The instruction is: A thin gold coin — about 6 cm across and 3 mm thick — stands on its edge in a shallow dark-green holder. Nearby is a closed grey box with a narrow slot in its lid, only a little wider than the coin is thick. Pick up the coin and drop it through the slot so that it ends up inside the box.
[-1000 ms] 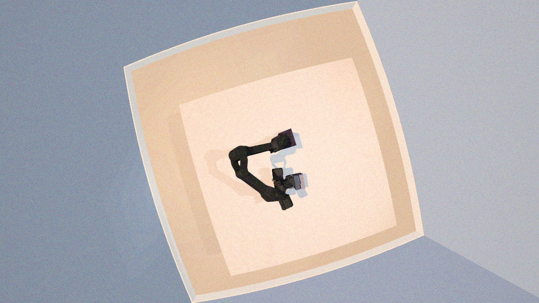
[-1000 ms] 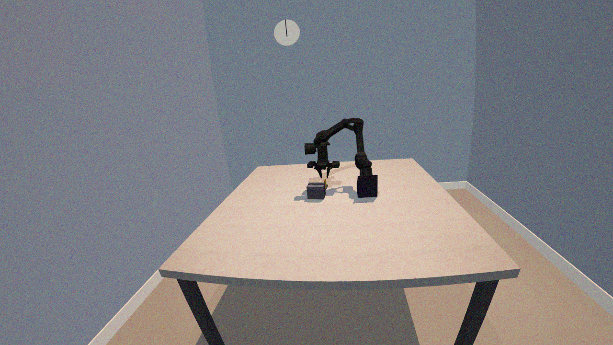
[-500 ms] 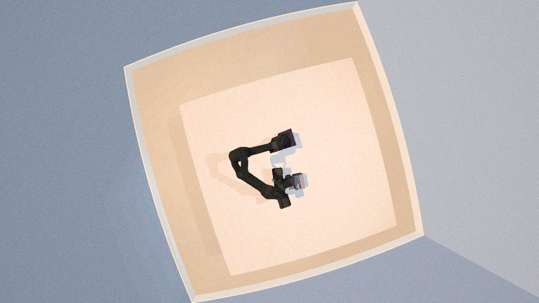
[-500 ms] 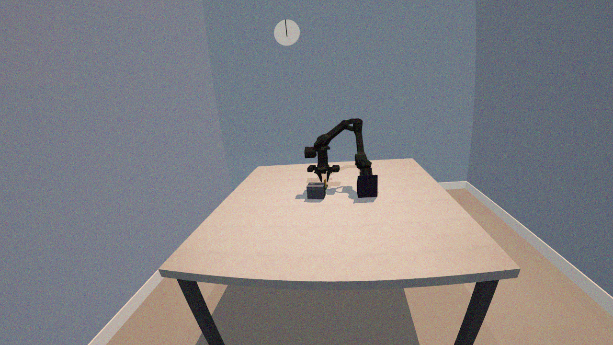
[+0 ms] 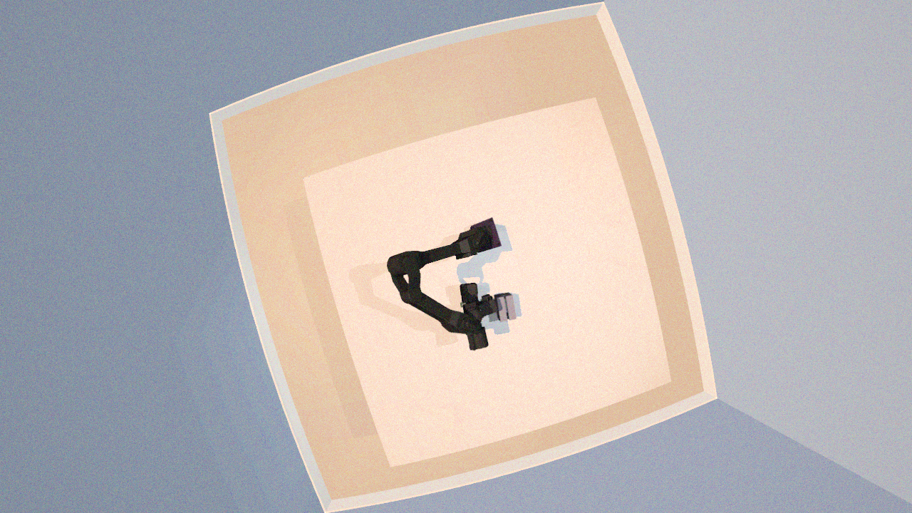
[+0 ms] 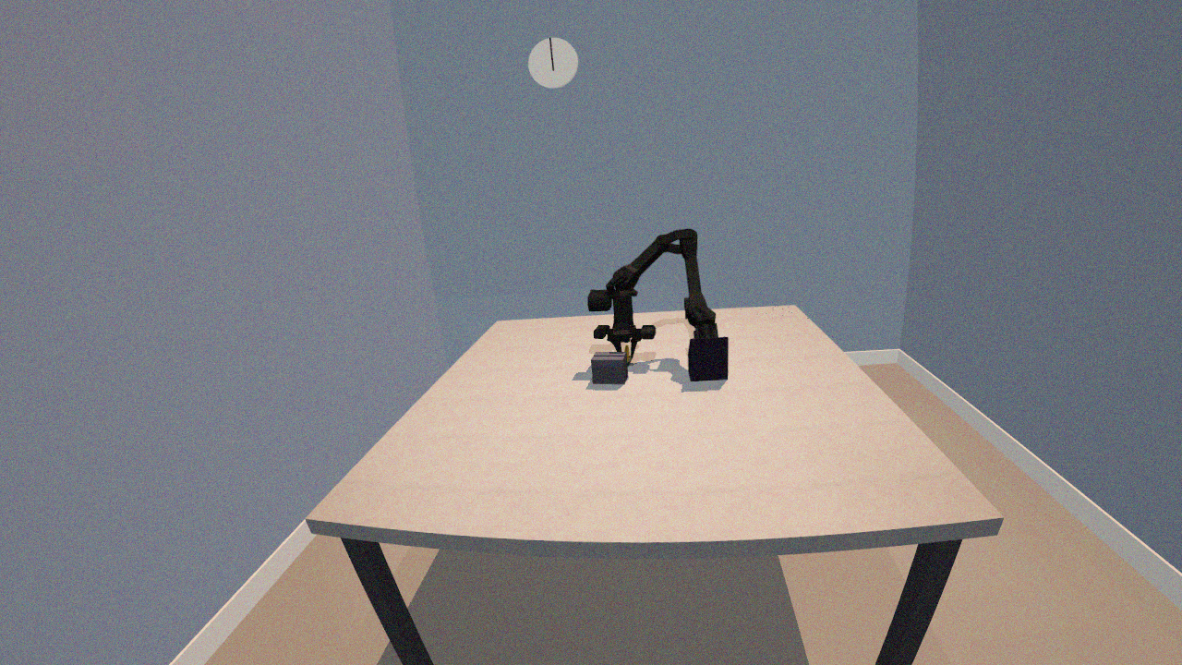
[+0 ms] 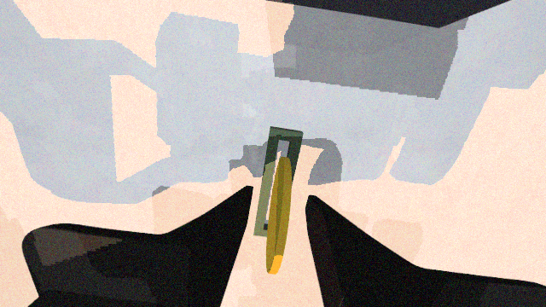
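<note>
The gold coin (image 6: 627, 353) (image 7: 280, 222) stands on edge in the dark-green holder (image 7: 287, 131). In the wrist view it leans slightly to the right and hides part of the holder. My gripper (image 6: 626, 357) (image 7: 279, 197) points down around the coin, one finger on each side. The fingers stand part-way open, with a gap on both sides of the coin, the right one slightly wider. The grey box (image 5: 511, 306) (image 6: 609, 370) (image 7: 384, 9) stands close by, beyond the holder in the wrist view. A dark line shows across its lid in the top view. The arm hides the coin and holder there.
The arm's dark base block (image 5: 489, 234) (image 6: 708, 358) stands on the table (image 5: 573, 191) (image 6: 645, 463), to the right of the box in the exterior view. The arm arches up from it and down to the holder. Arm shadows fall around the holder.
</note>
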Controlling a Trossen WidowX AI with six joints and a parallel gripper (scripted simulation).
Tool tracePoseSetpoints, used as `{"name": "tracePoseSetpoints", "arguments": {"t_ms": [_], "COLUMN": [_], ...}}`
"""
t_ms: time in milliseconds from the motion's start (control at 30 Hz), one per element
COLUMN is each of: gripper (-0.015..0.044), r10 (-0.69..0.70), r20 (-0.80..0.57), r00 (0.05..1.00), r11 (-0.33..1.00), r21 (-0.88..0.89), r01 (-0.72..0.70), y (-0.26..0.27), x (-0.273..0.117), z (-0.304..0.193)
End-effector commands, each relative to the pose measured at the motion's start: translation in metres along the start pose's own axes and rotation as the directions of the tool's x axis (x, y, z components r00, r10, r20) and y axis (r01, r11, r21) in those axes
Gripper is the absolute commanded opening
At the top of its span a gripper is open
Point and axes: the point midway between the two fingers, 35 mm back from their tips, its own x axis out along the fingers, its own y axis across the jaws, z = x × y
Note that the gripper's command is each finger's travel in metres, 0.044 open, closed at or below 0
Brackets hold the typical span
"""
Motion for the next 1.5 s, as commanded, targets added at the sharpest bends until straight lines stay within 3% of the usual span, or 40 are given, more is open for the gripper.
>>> {"name": "tracePoseSetpoints", "arguments": {"t_ms": [0,33,233,633,1467], "gripper": [0.0161,0.0161,0.0003,0.0,0.0], "r10": [0.004,0.004,0.004,-0.017,-0.004], "r20": [-0.006,-0.006,-0.006,-0.005,0.007], "r00": [1.0,1.0,1.0,1.0,1.0], "r11": [1.0,1.0,1.0,0.999,1.0], "r21": [-0.009,-0.009,-0.009,0.029,0.008], "r01": [-0.004,-0.004,-0.004,0.017,0.004], "y": [0.002,0.002,0.002,-0.001,-0.003], "x": [0.005,0.006,0.006,0.002,-0.055], "z": [0.0,0.0,0.0,0.002,0.005]}}
